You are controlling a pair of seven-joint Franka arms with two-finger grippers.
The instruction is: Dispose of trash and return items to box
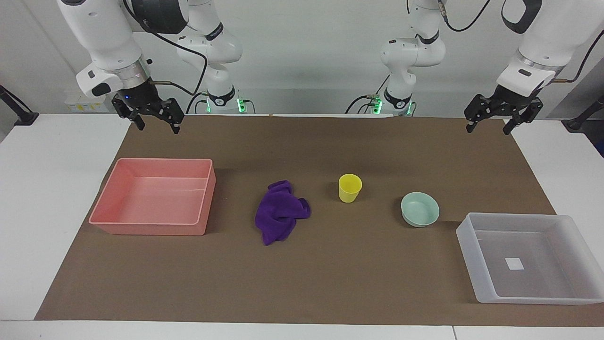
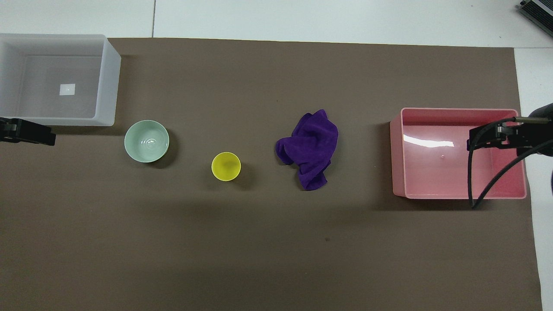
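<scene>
The purple cloth (image 1: pixel 281 212) (image 2: pixel 310 149) lies crumpled mid-table. The yellow cup (image 1: pixel 349 187) (image 2: pixel 226 166) stands upright beside it, toward the left arm's end. The mint-green bowl (image 1: pixel 420 208) (image 2: pixel 146 141) sits upright between the cup and the translucent box (image 1: pixel 474 248) (image 2: pixel 110 82), which is empty with a white label on its base. My right gripper (image 1: pixel 158 126) is open and empty, raised at the right arm's end. My left gripper (image 1: pixel 488 128) is open and empty, raised at the left arm's end. Both arms wait.
An empty pink bin (image 1: pixel 205 198) (image 2: pixel 397 155) stands at the right arm's end of the brown mat (image 1: pixel 330 274). White table shows around the mat. The right arm's black cable (image 2: pixel 475 181) hangs over the bin in the overhead view.
</scene>
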